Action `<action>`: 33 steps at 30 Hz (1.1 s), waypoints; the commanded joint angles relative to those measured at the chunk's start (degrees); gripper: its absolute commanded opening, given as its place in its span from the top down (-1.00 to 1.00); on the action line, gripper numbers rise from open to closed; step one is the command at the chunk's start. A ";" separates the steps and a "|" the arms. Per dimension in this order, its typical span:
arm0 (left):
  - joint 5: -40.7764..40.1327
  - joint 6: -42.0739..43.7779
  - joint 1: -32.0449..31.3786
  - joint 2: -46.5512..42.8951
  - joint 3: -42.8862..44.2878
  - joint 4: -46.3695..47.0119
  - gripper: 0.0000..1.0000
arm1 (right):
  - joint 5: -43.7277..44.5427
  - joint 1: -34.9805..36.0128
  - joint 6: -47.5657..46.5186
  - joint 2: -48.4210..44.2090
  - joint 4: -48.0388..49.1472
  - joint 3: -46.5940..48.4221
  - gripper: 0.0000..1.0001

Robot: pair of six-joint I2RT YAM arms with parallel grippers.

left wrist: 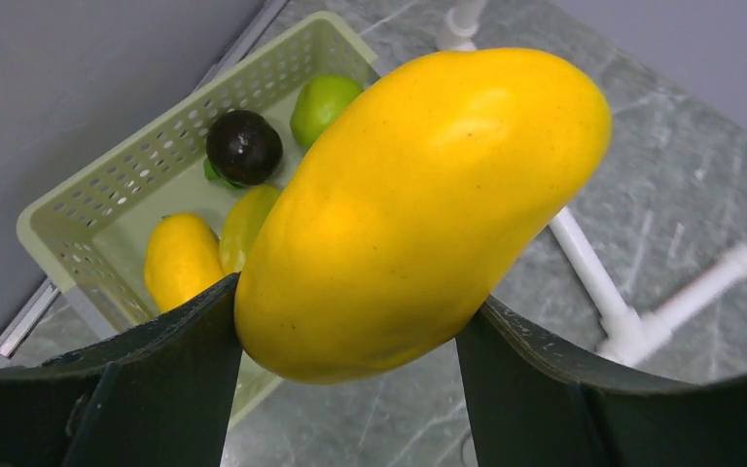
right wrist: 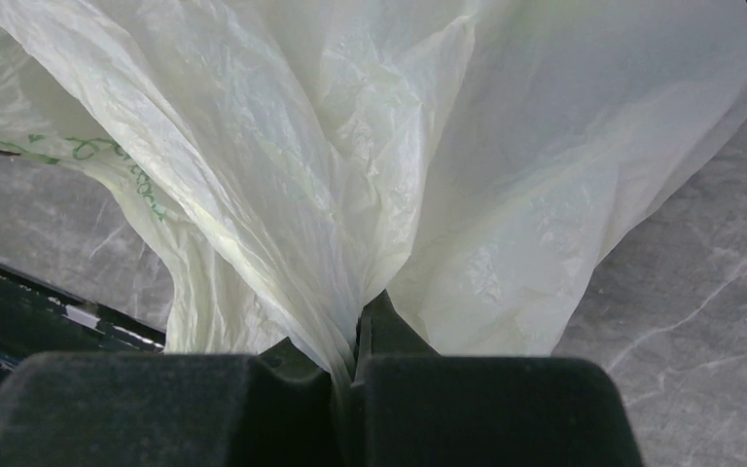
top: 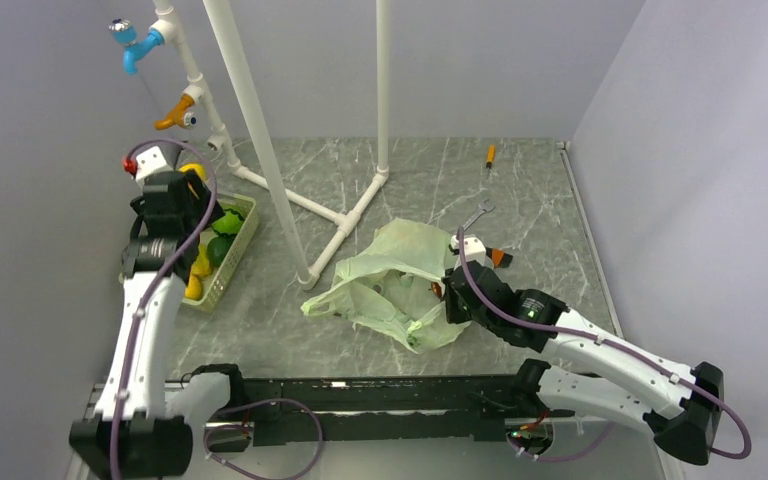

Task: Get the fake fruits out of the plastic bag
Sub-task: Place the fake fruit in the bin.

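**Fake fruits (left wrist: pixel 243 146) in basket and in grip; plastic bag (top: pixel 390 270) pinched**

A large yellow oblong fruit (left wrist: pixel 418 214) is clamped between the fingers of the left gripper (left wrist: pixel 350 306), whose jaws are kept wide apart by its bulk. It is held in the air close to a pale-green slotted basket (left wrist: pixel 107 190); whether it hangs directly over the basket cannot be told. Four more pieces are seen inside the basket. A dark round fruit lies beside a green round fruit (left wrist: pixel 323 102). A small yellow fruit (left wrist: pixel 181 261) touches a yellow-green fruit (left wrist: pixel 246 222). The basket is set at the left side of the grey marbled table (top: pixel 420 180), near the wall.

The plastic bag is spread, crumpled, near the middle of the table, well apart from the basket and just beside the foot of a white pipe frame (top: pixel 260 140). A gathered fold of its thin film is pinched by the right gripper (right wrist: pixel 355 341), whose jaws are pressed together on it. What lies inside the bag cannot be made out.
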 commanded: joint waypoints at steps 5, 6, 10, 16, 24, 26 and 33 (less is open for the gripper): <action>16.92 -7.80 17.85 17.84 0.11 3.76 1.00 | 0.29 0.10 -3.79 -1.78 6.47 1.43 1.00; 19.48 -8.63 19.98 19.49 -0.67 4.60 1.00 | 0.35 0.08 -4.11 -1.70 6.73 1.39 1.00; 21.74 -9.12 24.10 25.81 0.10 4.74 1.00 | 0.36 0.04 -5.12 -0.51 7.66 1.96 1.00; 12.74 -11.54 25.74 28.12 0.37 1.60 1.00 | -1.02 -0.06 -5.57 2.03 8.33 3.08 1.00; 3.48 -15.20 25.83 24.44 -1.86 -0.86 0.61 | -1.84 -0.05 -4.91 1.01 7.03 4.08 1.00; 2.91 -15.59 25.83 25.02 -1.66 -1.71 0.52 | -1.97 -0.05 -4.60 0.33 6.83 4.07 1.00; 0.40 -17.93 25.84 22.47 -3.60 -2.91 -0.22 | -2.40 -0.06 -3.27 -1.19 6.11 4.12 1.00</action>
